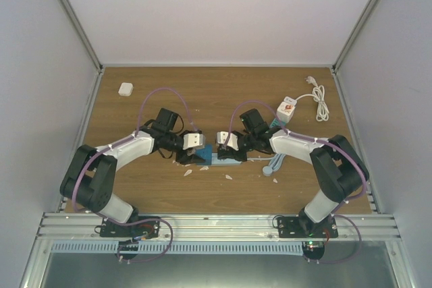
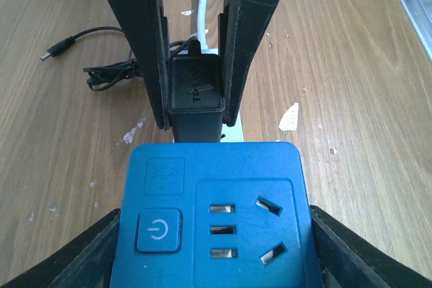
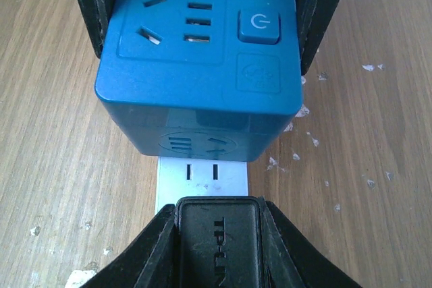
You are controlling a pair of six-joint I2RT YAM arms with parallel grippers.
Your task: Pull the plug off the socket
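Observation:
A black plug [image 3: 219, 244] stands on a white power strip [image 3: 202, 173], just to the right of a blue cube socket [image 2: 216, 214] that sits on the same strip. My right gripper [image 3: 219, 247] is shut on the plug's two sides. My left gripper [image 2: 216, 247] is shut on the blue cube socket, one finger on each side. In the left wrist view the plug [image 2: 196, 89] shows just beyond the cube, between the right fingers [image 2: 260, 32]. In the top view both grippers [image 1: 202, 156] [image 1: 237, 153] meet at the table's middle over the blue socket [image 1: 221, 158]. The plug's prongs are hidden.
A white cube socket [image 1: 287, 109] with a coiled white cord stands at the back right. A small white block [image 1: 125, 89] lies at the back left. A black cable with a barrel jack [image 2: 67, 48] lies beside the strip. White flakes [image 2: 289, 117] dot the wood.

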